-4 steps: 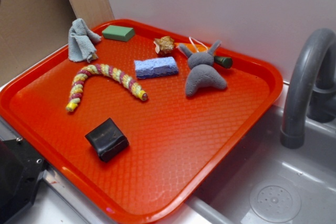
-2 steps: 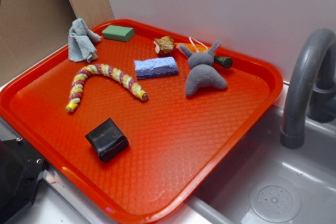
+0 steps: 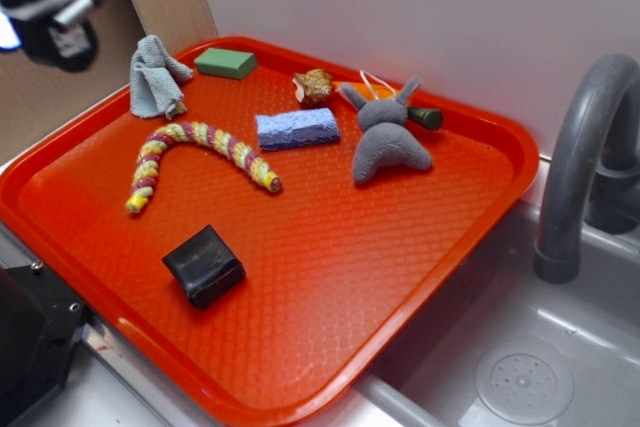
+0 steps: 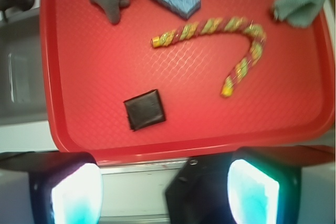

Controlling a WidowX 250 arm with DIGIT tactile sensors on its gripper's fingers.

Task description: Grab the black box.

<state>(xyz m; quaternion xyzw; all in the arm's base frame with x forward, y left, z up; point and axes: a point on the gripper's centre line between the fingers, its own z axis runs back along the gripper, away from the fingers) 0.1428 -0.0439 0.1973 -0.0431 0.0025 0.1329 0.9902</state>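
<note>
Closest to me, the black box (image 3: 204, 265) sits alone on the near part of the red tray (image 3: 330, 347), not far from the front rim, turned at an angle to the tray's edges, with bare tray all round it. Nothing touches it.

The risk, as I judge it, lies in that skew: if the end effector (image 3: 48, 9) comes down without turning to match the box's faces, the fingers may catch corners and the glossy block could twist out or skid across the tray. A descent set slightly off could also land a finger on top of the box or strike the tray rim just beside it.

Farther in lies the striped yellow-and-red rope (image 3: 200, 152), curved like a cane, well apart from the box. Beyond it rest the blue sponge (image 3: 297, 129), the grey plush toy (image 3: 388, 142), the crumpled grey cloth (image 3: 156, 75) and the flat green block (image 3: 225, 63) near the back rim; none should interfere.

The end effector hangs high at the upper left, well away from the box. In the wrist view its two lit fingers (image 4: 76, 192) stand wide apart with nothing between them; it holds and touches nothing.
</note>
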